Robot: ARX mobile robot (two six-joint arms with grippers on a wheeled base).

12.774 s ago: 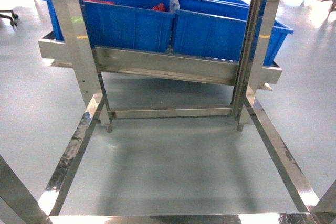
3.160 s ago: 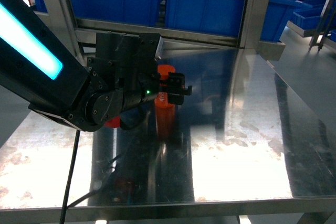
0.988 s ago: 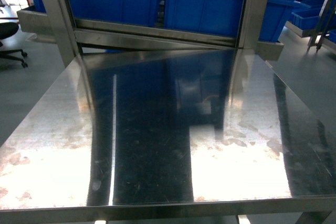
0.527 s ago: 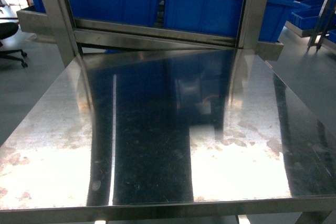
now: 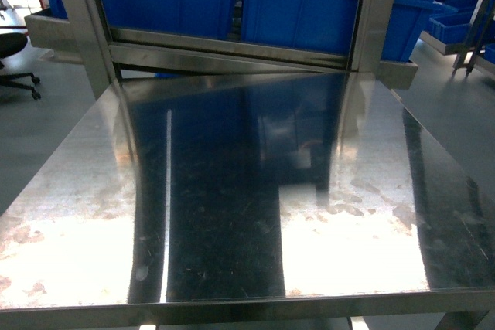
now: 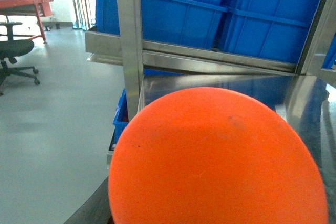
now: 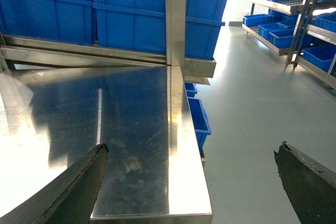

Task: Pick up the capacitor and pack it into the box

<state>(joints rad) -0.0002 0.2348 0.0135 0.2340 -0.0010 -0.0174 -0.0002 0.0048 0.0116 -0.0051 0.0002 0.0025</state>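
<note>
The capacitor [image 6: 215, 156] fills the lower part of the left wrist view: I see its round orange-red end face close to the camera, held up off the steel table [image 5: 232, 191]. My left gripper is shut on it; only a dark sliver of one finger [image 6: 93, 209] shows at the lower left. My right gripper [image 7: 191, 148] hangs open over the table's right front corner, with nothing between its dark fingers. Neither gripper appears in the head view. The box is out of view.
Stacked blue bins [image 5: 302, 5] sit on a steel rack behind the table, between upright steel posts [image 5: 85, 21]. A small blue bin [image 7: 198, 116] is under the table's right edge. An office chair [image 6: 16, 51] stands on the floor at the left.
About three seconds ago my left gripper shut on the capacitor, outside the head view. It has since stayed out of that view. Only my left arm has moved, slowly, in the last second.
</note>
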